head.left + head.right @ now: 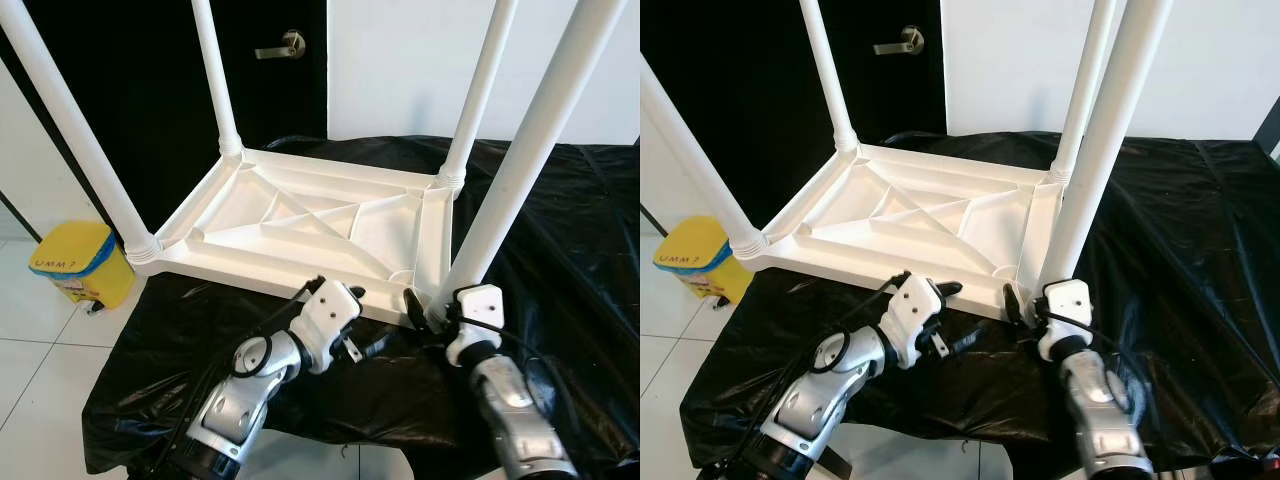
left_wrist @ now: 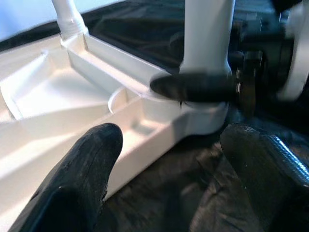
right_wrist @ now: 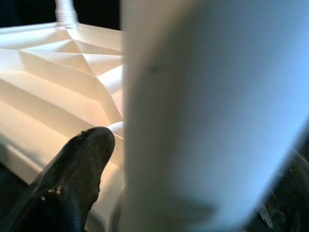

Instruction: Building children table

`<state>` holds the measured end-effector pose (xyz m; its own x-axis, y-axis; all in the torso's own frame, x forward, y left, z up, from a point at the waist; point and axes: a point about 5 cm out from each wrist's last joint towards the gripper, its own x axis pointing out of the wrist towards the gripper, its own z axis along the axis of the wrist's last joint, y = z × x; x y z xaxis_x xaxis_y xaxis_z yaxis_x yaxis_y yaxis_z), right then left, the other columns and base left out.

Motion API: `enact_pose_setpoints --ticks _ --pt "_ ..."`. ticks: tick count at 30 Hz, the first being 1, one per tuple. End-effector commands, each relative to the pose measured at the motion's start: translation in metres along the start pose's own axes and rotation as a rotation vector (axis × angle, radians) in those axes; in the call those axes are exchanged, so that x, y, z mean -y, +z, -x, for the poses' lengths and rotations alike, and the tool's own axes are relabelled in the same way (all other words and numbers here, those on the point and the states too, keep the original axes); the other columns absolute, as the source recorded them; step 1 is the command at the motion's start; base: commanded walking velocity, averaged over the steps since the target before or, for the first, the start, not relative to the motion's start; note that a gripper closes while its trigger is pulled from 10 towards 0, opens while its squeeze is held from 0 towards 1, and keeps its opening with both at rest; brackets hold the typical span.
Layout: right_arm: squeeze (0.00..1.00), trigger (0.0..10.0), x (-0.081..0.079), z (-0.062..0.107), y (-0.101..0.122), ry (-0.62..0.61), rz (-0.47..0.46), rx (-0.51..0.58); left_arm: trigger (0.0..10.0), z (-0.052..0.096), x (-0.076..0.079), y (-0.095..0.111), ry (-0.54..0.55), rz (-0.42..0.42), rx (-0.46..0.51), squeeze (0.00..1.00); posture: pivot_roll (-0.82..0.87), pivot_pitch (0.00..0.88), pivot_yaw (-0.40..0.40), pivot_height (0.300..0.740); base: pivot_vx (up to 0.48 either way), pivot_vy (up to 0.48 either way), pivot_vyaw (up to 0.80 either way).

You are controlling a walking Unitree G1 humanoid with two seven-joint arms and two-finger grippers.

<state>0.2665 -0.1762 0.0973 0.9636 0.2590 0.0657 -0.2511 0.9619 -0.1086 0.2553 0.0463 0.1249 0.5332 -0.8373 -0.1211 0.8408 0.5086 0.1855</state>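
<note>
A white plastic children's table [image 1: 300,220] lies upside down on a black cloth, with its legs pointing up. My right gripper [image 1: 430,310] is at the base of the near right leg [image 1: 530,150], its fingers open around it. One of its black fingers [image 3: 82,164] rests beside the leg [image 3: 203,121] in the right wrist view. My left gripper [image 1: 365,320] is open just in front of the tabletop's near edge, left of that leg. Its two fingers [image 2: 87,164] are spread apart with nothing held between them.
The black cloth [image 1: 560,230] covers the work surface and hangs over its front edge. A yellow bin [image 1: 85,262] stands on the white tile floor at the left. A black door with a metal handle [image 1: 280,47] is behind. The other legs [image 1: 215,75] rise high.
</note>
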Motion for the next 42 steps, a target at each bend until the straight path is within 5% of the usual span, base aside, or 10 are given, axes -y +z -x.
enact_pose_setpoints --ticks 1,9,22,23,36,37,38,39,42 --pt "0.00 10.0 0.001 -0.001 0.003 0.069 0.002 0.005 10.0 0.001 0.002 0.002 -0.012 -0.014 -0.008 0.00 -0.18 0.000 0.038 0.740 0.000 0.000 0.00" --pt "0.00 10.0 0.028 -0.009 0.012 0.247 0.077 -0.036 10.0 0.003 0.008 0.002 -0.130 -0.081 -0.041 0.00 -0.18 0.011 0.034 0.740 0.000 0.000 0.00" --pt "0.00 10.0 0.029 -0.020 0.009 0.353 0.075 -0.070 10.0 0.000 -0.006 0.006 -0.108 -0.055 -0.040 0.00 -0.18 0.015 0.023 0.740 0.000 0.000 0.00" --pt "0.00 0.0 0.027 -0.019 0.007 0.359 0.072 -0.072 10.0 -0.001 -0.006 0.006 -0.101 -0.052 -0.037 0.00 -0.18 0.016 0.023 0.740 0.000 0.000 0.00" --pt "0.00 0.0 0.024 -0.017 -0.002 0.343 0.040 -0.083 10.0 -0.003 -0.011 0.007 -0.054 -0.077 -0.036 0.00 -0.17 0.010 0.020 0.740 0.000 0.000 0.00" --pt "0.00 4.5 0.024 -0.016 -0.003 0.331 0.027 -0.085 10.0 -0.004 -0.012 0.007 -0.034 -0.093 -0.036 0.00 -0.17 0.010 0.019 0.740 0.000 0.000 0.00" --pt "0.00 4.5 0.024 -0.016 -0.003 0.331 0.027 -0.085 10.0 -0.004 -0.012 0.007 -0.034 -0.093 -0.036 0.00 -0.17 0.010 0.019 0.740 0.000 0.000 0.00" --pt "0.00 10.0 0.019 -0.013 -0.005 0.287 -0.006 -0.072 10.0 -0.005 -0.014 0.006 0.004 -0.098 -0.042 0.00 -0.17 0.003 0.013 0.740 0.000 0.000 0.00" --pt "0.00 10.0 0.014 -0.011 -0.006 0.258 -0.028 -0.061 10.0 -0.006 -0.016 0.005 0.021 -0.101 -0.045 0.00 -0.17 0.002 0.011 0.740 0.000 0.000 0.00"
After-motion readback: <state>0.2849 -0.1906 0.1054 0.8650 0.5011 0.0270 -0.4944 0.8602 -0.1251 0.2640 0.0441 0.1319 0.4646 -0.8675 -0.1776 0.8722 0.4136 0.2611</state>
